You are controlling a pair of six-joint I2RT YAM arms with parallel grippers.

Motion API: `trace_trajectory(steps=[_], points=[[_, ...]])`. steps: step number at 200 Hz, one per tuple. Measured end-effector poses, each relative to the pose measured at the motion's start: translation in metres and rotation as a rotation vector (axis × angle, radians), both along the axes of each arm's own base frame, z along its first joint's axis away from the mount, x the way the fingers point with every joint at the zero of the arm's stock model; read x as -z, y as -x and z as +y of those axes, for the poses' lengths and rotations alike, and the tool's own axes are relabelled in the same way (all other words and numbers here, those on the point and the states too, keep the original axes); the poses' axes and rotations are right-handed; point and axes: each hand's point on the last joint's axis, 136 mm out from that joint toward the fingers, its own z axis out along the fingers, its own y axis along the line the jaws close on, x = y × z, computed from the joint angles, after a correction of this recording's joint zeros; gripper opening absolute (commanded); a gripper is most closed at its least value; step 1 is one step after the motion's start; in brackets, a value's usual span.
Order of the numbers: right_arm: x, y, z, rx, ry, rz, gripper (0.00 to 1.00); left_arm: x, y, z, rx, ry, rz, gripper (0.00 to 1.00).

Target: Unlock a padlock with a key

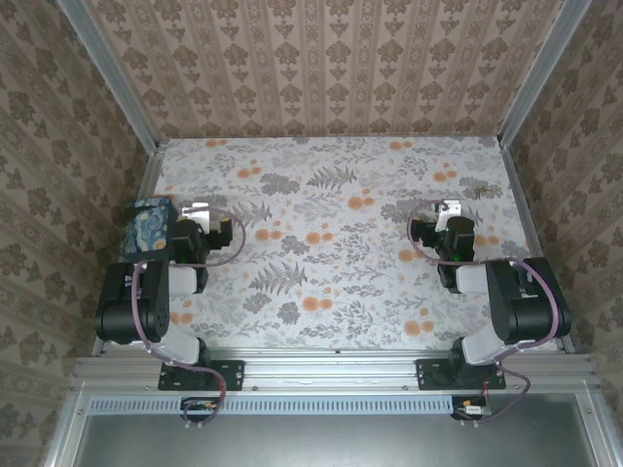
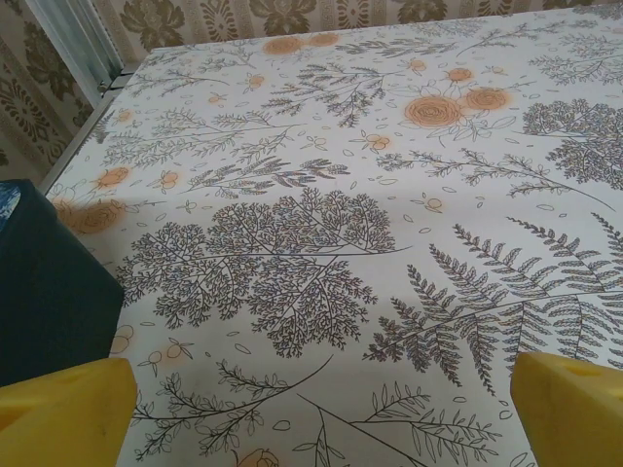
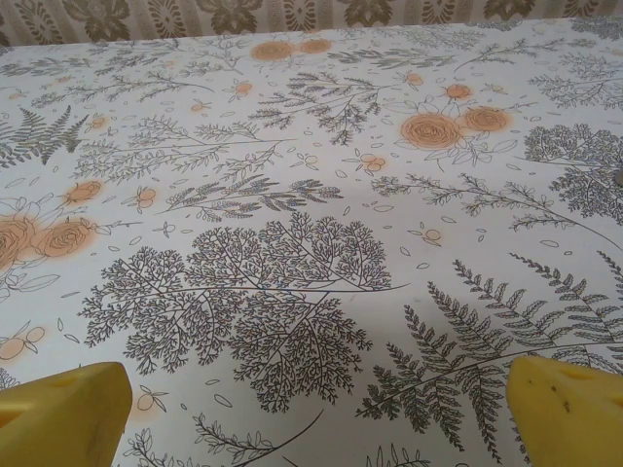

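Note:
The padlock and the key are out of view. My left gripper (image 1: 200,209) hovers at the table's left side, open, its yellow fingertips (image 2: 63,409) spread wide over bare flowered cloth (image 2: 321,243). At the right side my right gripper (image 1: 448,207) is also open, with yellow fingertips (image 3: 565,409) far apart and nothing between them. Both grippers (image 2: 321,418) (image 3: 316,418) point toward the far wall.
A dark blue patterned box (image 1: 148,226) stands against the left edge, close beside the left gripper; its dark side (image 2: 49,282) fills the left of the left wrist view. Metal rails (image 1: 146,185) and papered walls (image 1: 331,68) enclose the flowered table (image 1: 321,214).

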Motion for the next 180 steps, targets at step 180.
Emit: trace_trajectory(steps=[180], points=[[0.0001,0.0000,0.0000,0.000,0.000,0.000,1.00,-0.0007,-0.0003,0.0007,0.014,0.011,-0.003,1.00]])
